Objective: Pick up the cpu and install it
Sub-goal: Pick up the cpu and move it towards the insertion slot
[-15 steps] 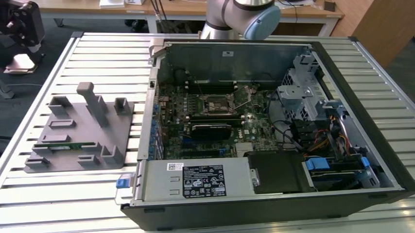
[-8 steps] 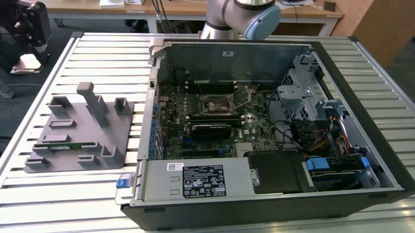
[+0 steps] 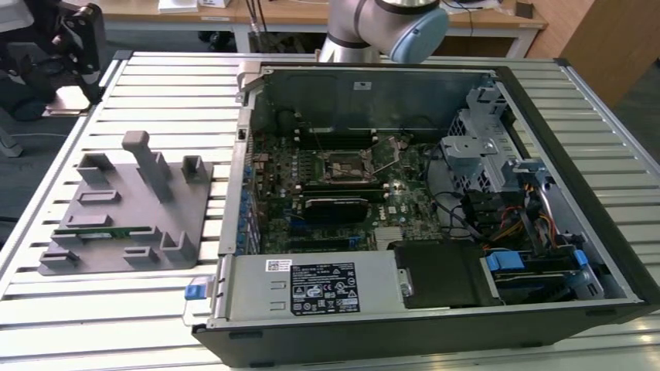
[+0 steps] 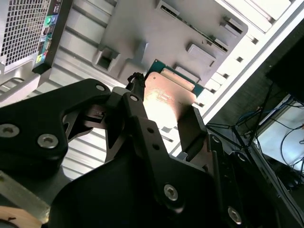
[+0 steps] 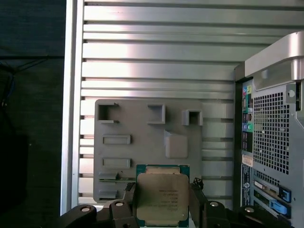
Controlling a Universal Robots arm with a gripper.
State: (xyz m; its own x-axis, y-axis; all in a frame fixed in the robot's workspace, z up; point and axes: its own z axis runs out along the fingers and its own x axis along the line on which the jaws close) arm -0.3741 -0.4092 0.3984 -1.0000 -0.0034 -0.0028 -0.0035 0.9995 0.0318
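The cpu [image 5: 161, 195] is a flat square chip with a dull silver top and a green rim. It sits pinched between the two black fingers [image 5: 197, 203] of my gripper [image 5: 162, 206], which is shut on it. In the second wrist view the cpu [image 4: 167, 97] catches a bright glare between the fingers [image 4: 139, 111] of the gripper [image 4: 164, 118]. It hangs above the grey parts holder [image 5: 142, 137] on the slatted table. In the exterior view the open computer case [image 3: 536, 124] lies on its side, with the square socket [image 3: 345, 163] bare on the motherboard.
The grey parts holder [image 3: 124, 209] lies at the exterior view's left, with raised posts and a green memory stick [image 3: 108, 232] in a slot. The arm's base [image 3: 382, 27] stands behind the case. Inside the case are drive cages [image 3: 480, 147], cables and a power supply [image 3: 309, 286].
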